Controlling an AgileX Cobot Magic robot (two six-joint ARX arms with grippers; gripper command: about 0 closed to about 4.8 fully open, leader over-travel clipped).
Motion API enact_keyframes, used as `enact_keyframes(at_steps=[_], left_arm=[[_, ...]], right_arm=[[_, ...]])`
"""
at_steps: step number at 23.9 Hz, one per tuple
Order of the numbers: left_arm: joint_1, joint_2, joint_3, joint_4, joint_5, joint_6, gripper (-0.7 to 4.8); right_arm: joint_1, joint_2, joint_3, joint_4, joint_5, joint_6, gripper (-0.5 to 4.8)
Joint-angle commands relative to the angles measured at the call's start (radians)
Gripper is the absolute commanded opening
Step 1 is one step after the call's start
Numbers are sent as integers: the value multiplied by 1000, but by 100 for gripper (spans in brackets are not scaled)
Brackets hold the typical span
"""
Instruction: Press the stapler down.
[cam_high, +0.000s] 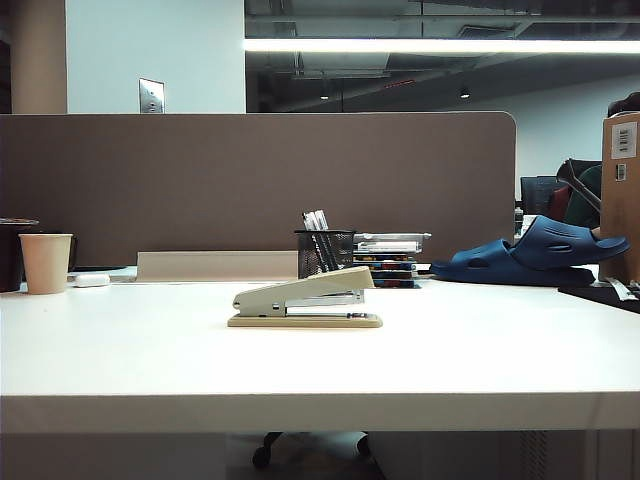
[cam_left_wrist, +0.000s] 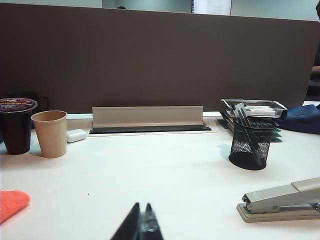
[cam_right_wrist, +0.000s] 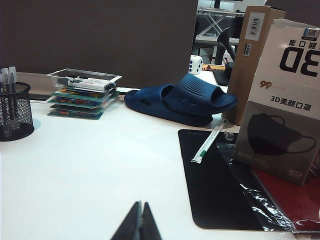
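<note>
Closed left gripper (cam_left_wrist: 141, 222), right gripper (cam_right_wrist: 139, 220); wedge-shaped stapler (cam_high: 305, 299).

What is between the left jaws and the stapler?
Nothing: in the left wrist view, only bare table lies between the shut left gripper and the stapler.

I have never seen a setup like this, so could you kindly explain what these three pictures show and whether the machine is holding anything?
This is a two-armed robot at a desk. One picture comes from a fixed camera facing the white table; the other two come from cameras on each wrist. The dark tips low in those views are the left gripper and right gripper, both shut and holding nothing. The stapler lies mid-table, untouched. Around it are a mesh pen cup, a paper cup, blue slippers and a mask box.
</note>
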Motion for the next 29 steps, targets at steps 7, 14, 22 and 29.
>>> enact_keyframes(at_steps=[7,14,22,29], left_arm=[[0,0,2,5,-3,4,-5],[0,0,2,5,-3,4,-5],[0,0,2,5,-3,4,-5],[0,0,2,5,5,4,-6]], right_arm=[[1,-6,-5,10,5,1,-9],[1,-6,-5,10,5,1,-9],[1,-6,-5,10,-6,2,-9],[1,-6,-4,10,-6,74,-9]])
